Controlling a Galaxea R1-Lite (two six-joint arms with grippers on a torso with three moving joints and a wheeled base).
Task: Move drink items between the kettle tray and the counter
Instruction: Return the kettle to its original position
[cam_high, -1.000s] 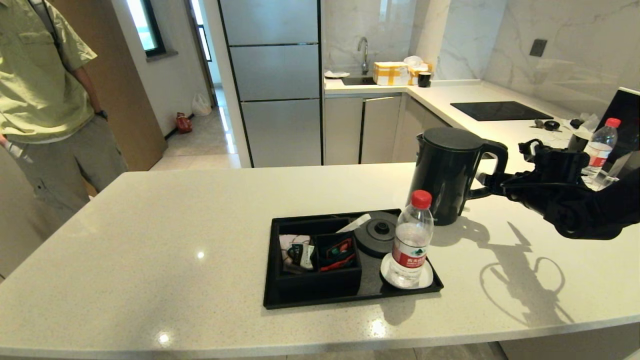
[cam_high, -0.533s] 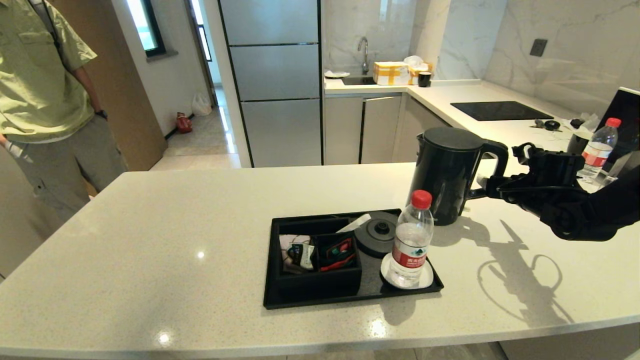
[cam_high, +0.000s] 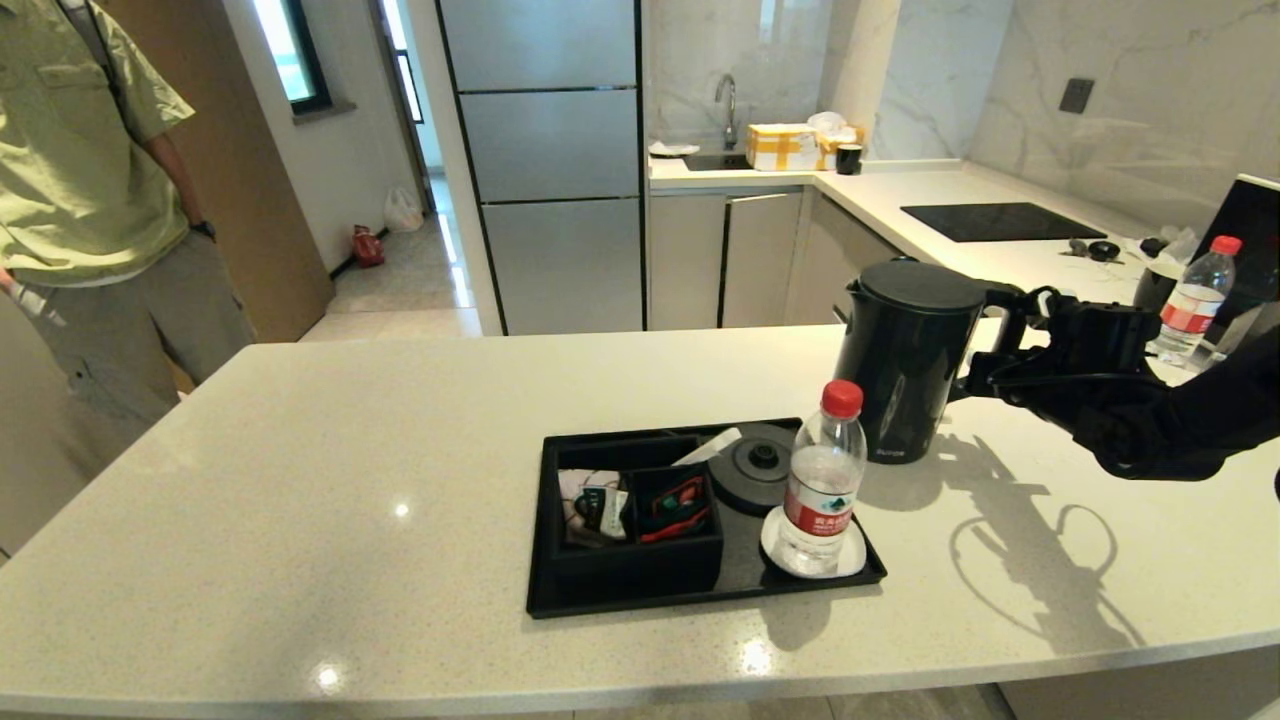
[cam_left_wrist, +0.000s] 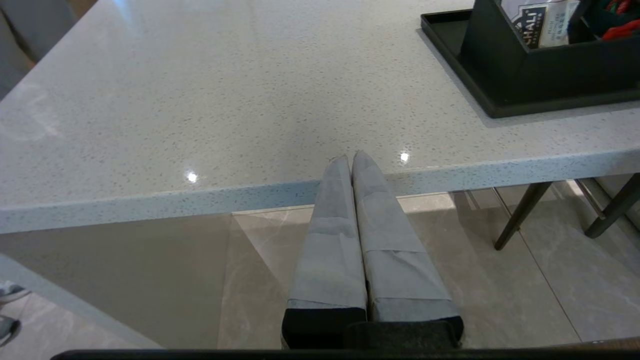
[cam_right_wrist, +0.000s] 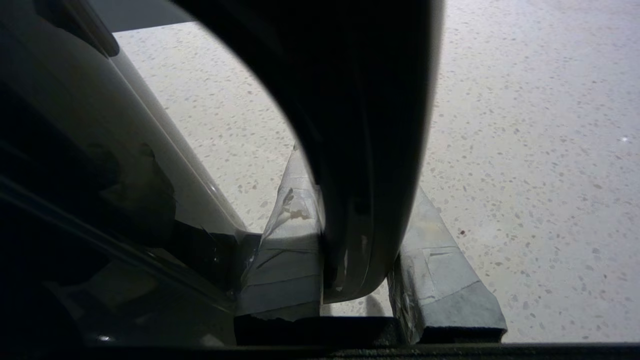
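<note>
The tall matte-black kettle (cam_high: 905, 360) is upright over the counter (cam_high: 300, 480), just behind the tray's far right corner. I cannot tell if it rests on the stone. My right gripper (cam_high: 1000, 360) is shut on its loop handle (cam_right_wrist: 360, 150), with grey taped fingers (cam_right_wrist: 290, 240) on both sides. The black kettle tray (cam_high: 640, 600) carries the empty round base (cam_high: 755, 465). A red-capped water bottle (cam_high: 822, 480) stands on its white coaster (cam_high: 850, 560). A pinkish-and-black sachet (cam_high: 590, 505) lies in a compartment. My left gripper (cam_left_wrist: 351, 156) is shut and empty, parked near the counter's front edge.
Red-and-green packets (cam_high: 680, 500) fill the compartment beside the sachet. A second bottle (cam_high: 1195, 290) and a dark screen (cam_high: 1250, 240) stand at the far right, behind my right arm. The black hob (cam_high: 1000, 220) lies further back. A person (cam_high: 90, 200) stands at the left.
The kettle has shifted a little to the right and turned, its handle swinging further back, held by my right gripper, which also moved slightly. The left arm is unchanged.
</note>
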